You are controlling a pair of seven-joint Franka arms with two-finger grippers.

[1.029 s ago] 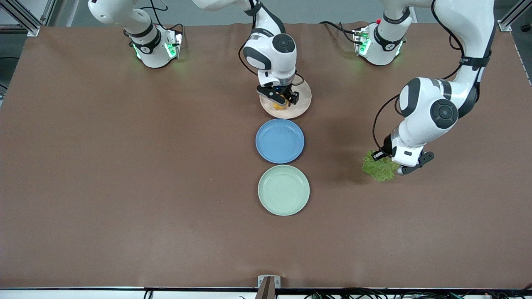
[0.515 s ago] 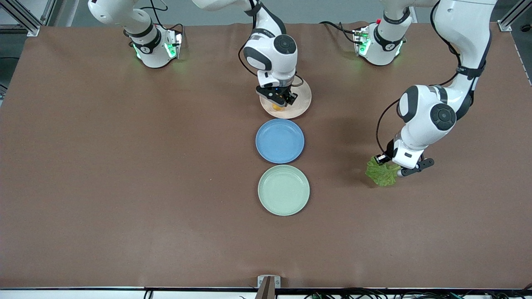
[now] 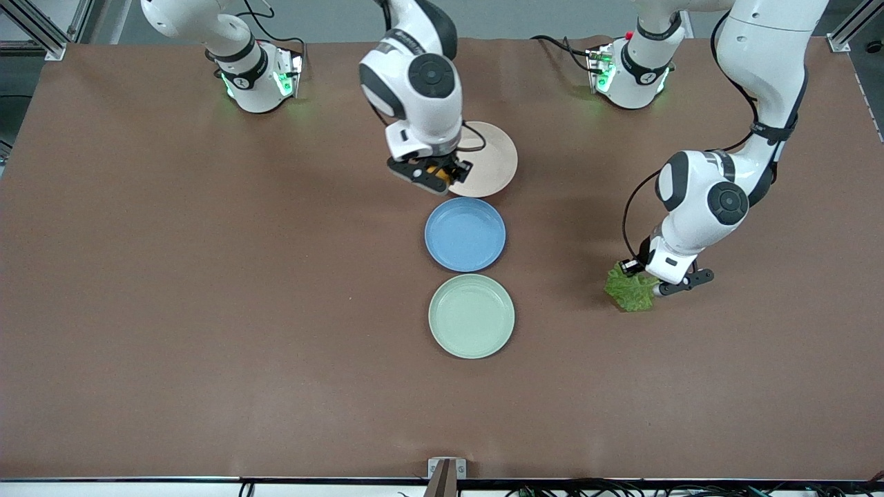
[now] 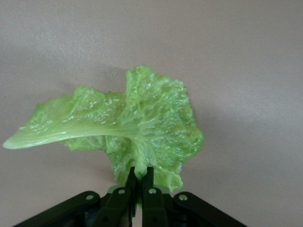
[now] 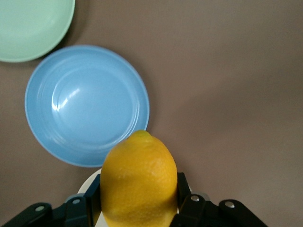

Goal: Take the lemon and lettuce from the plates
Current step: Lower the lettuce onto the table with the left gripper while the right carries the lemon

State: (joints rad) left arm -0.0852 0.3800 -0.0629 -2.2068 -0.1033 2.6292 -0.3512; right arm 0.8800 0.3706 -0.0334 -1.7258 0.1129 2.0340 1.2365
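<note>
Right gripper [image 3: 429, 174]: clenched on the lemon [image 3: 434, 170], upper centre, over the beige plate's [image 3: 492, 166] rim.
Lemon: firm, smooth, possibly slippery; hold its middle.
Left gripper [image 3: 655, 283]: pinches the lettuce [image 3: 628, 291], centre-right.
Lettuce: light, floppy, tearable; take the rib.
Mint plate [image 3: 472, 316]: bare.

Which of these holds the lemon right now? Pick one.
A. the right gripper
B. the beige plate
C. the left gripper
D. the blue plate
A: the right gripper is shut on the lemon over the rim of the beige plate, while the left gripper pinches the lettuce.
</note>
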